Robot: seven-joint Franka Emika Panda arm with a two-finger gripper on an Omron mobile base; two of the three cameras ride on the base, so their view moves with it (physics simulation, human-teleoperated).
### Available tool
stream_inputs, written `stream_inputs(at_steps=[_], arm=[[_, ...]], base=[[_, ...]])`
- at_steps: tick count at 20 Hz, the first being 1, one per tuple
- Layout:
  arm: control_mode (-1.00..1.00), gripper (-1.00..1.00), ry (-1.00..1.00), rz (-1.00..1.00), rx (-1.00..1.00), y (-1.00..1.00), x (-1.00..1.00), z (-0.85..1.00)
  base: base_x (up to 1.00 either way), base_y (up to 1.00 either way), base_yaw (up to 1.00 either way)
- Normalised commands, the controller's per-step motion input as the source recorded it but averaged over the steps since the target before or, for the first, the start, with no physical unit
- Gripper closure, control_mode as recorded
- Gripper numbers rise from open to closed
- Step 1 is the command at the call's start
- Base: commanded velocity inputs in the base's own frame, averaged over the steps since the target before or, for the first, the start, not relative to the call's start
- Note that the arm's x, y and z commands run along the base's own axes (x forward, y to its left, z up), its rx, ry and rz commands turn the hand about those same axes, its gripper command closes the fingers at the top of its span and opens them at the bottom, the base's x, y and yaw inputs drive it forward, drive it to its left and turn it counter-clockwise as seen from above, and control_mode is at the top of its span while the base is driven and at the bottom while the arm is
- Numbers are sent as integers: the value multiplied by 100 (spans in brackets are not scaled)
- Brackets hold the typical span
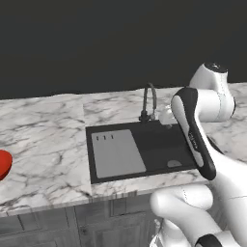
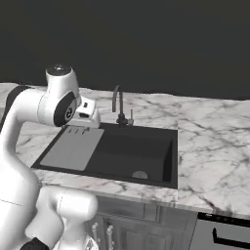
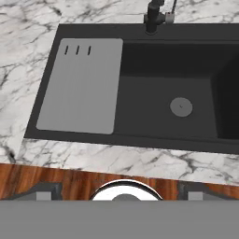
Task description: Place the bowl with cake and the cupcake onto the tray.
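Sink [image 3: 140, 135] below hand | gripper [image 3: 119, 191] spread, empty | step: searching | next: bowl with cake [image 1: 2, 164] at 9 o'clock

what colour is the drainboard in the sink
Flat light grey, set against the black sink basin. The drainboard shows best in the hand view.

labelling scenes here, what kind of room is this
A kitchen, most likely: a dark sink with a grey drainboard and a faucet is set in a marble counter, with cabinet doors below.
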Motion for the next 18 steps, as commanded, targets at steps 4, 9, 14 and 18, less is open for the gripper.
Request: stream_inputs(at_steps=[4,9,14,18], arm=[[-100,-100,-1,0,1,-1,-10,-1],[100,-100,0,0,0,-2,-12,-5],[100,-100,0,0,0,0,0,0],[100,-100,0,0,0,0,0,0]], base=[[0,0,0],[-63,-6,3],[-54,35,5],[-36,85,5]])
